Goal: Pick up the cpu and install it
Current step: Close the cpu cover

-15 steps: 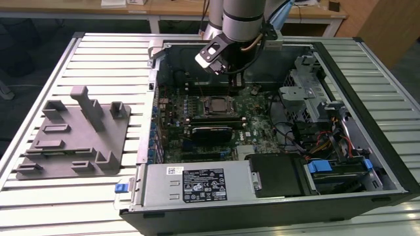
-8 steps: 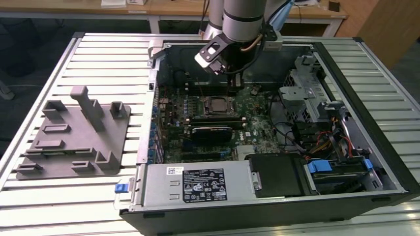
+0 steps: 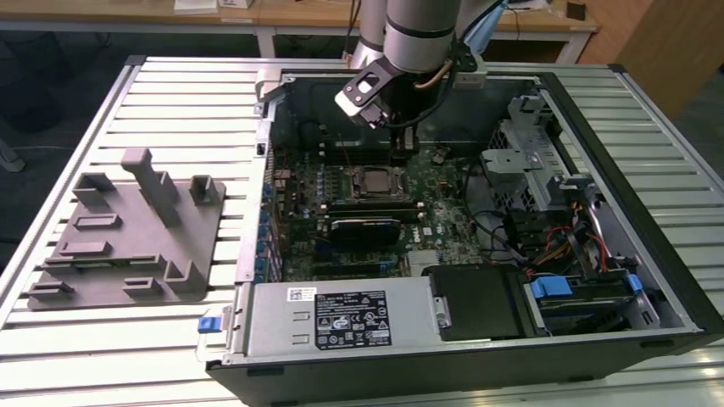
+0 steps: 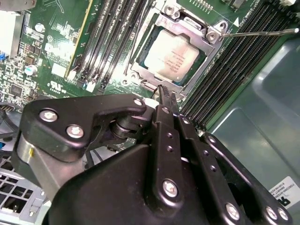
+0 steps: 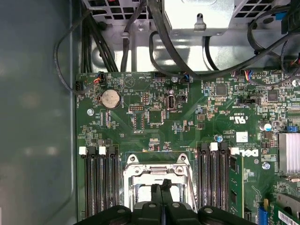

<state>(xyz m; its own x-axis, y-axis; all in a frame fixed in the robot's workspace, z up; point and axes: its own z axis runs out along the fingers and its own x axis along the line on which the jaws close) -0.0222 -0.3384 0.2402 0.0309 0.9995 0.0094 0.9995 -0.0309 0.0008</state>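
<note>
The cpu [image 4: 171,54] sits in its socket [image 4: 140,70]; the gripper [image 3: 402,158], fingers pressed together and empty, hovers at its 1 o'clock in the exterior view

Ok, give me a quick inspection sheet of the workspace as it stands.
Surface: slatted metal table carrying an open computer case.
Job's things: cpu sits in the socket of the green motherboard, metal frame around it.
Clutter: grey fixture tray on the table, at the exterior view's left of the case.
Grippers: tool shut, holding nothing, tips by the socket's edge.
Cables: black cables along the case wall; coloured wires by the metal drive cage.
Surroundings: wooden benches behind the table.
</note>
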